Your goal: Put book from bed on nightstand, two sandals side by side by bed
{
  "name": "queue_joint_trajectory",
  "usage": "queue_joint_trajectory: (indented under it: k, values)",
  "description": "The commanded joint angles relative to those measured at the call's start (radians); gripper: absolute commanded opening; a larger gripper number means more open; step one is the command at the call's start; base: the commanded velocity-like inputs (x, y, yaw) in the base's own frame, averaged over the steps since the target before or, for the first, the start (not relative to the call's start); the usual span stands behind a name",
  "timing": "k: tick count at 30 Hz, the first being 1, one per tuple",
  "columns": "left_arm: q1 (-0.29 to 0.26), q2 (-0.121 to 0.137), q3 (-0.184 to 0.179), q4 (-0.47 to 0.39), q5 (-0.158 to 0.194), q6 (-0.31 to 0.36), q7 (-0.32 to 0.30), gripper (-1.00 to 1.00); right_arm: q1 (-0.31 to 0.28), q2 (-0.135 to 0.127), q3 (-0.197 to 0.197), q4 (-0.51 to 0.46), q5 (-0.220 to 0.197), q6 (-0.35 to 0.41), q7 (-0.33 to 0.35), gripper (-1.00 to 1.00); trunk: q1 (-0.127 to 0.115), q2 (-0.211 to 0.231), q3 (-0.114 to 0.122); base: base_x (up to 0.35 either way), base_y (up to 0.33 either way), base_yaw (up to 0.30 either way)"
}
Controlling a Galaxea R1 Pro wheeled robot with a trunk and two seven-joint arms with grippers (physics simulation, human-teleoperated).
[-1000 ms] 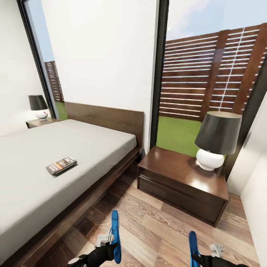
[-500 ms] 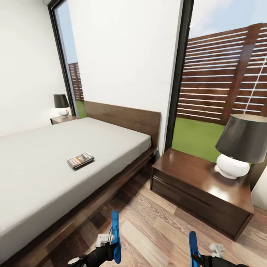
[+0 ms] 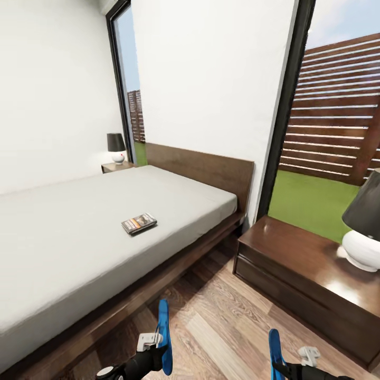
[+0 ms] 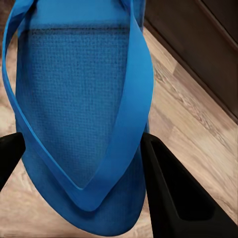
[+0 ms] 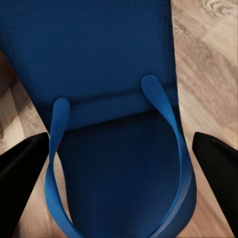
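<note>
Carrying one sandal per arm: left fingers [image 4: 10, 153] clamped on left sandal [image 3: 164, 338], right fingers [image 5: 22, 163] clamped on right sandal [image 3: 275, 345]. Lower both flat onto floor [image 3: 221, 327], parallel, just beside bed [image 3: 105, 221]; release evenly. Book [image 3: 139, 223] after.

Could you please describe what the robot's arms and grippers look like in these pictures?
Both arms are black with rounded joints. Light grey metal brackets sit near the left gripper and right gripper. In the wrist views, the fingers are matte black, smooth and wedge-shaped. No cables or markings are discernible.

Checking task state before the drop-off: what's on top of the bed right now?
Just the book, lying flat on the bed's bare mattress, toward the near edge. No sandals there: each sits between a wrist's jaws. The mattress's near-left stretch runs out of frame.
</note>
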Motion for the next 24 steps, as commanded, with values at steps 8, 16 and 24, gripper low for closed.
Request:
queue_joint_trajectory:
  k: [8, 16, 24]
  values:
    - [-0.001, -0.007, 0.005, 0.001, 0.002, 0.001, -0.005, -1.00, 0.000, -0.001, 0.004, -0.001, -0.012, 0.009, 0.000, -1.00, 0.000, 0.000, -0.001, 0.000, -0.034, 0.289]
    - [-0.001, -0.008, 0.005, 0.001, 0.002, 0.001, -0.005, -1.00, 0.000, -0.001, 0.004, -0.001, -0.012, 0.009, 0.000, -1.00, 0.000, 0.000, -0.001, 0.000, -0.007, 0.289]
    - [-0.001, -0.008, 0.005, 0.001, 0.002, 0.001, -0.004, -1.00, 0.000, -0.001, 0.004, -0.001, -0.012, 0.009, 0.000, -1.00, 0.000, 0.000, -0.001, 0.000, 0.000, 0.289]
